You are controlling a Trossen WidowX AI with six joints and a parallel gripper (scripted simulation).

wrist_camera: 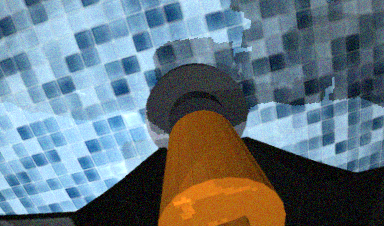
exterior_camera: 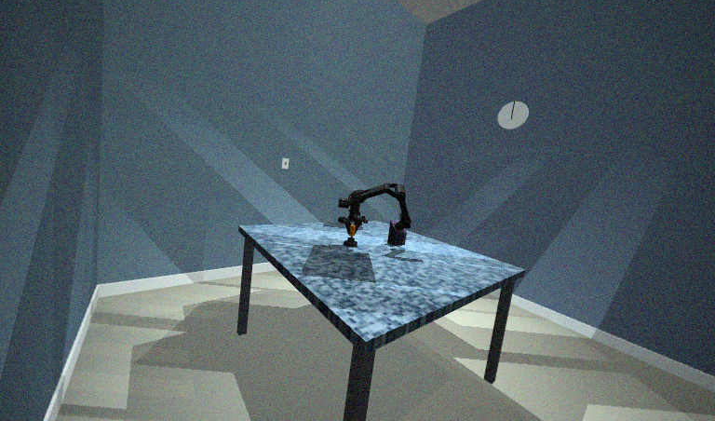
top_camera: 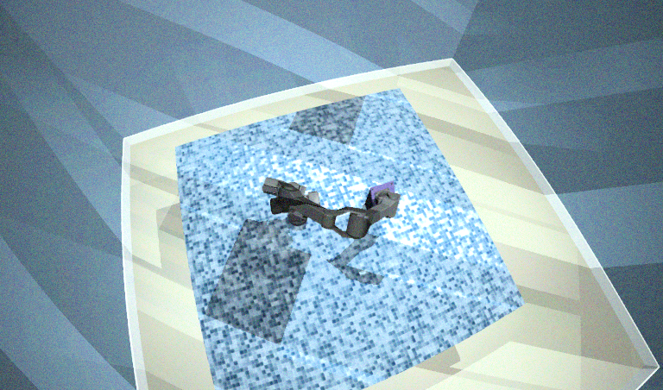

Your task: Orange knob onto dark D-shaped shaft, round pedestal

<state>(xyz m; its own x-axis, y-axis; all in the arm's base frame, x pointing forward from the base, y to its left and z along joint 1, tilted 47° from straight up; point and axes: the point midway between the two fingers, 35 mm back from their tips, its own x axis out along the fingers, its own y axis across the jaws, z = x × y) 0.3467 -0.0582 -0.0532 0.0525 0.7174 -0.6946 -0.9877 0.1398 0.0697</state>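
Your black claw (exterior_camera: 352,231) (wrist_camera: 204,150) is closed on the orange cylindrical knob (exterior_camera: 352,230) (wrist_camera: 212,156). You have it directly above the dark round pedestal (exterior_camera: 350,242) (wrist_camera: 197,78) on the blue mosaic-patterned bench (top_camera: 362,312) (exterior_camera: 411,290).

Blue-grey walls (exterior_camera: 252,79), crossed by pale bands of light, meet a cream floor (top_camera: 489,161) (exterior_camera: 295,390) at white baseboards (exterior_camera: 173,278); a round white disc (exterior_camera: 519,115) hangs above a mottled blue table (top_camera: 366,312) (exterior_camera: 369,300).
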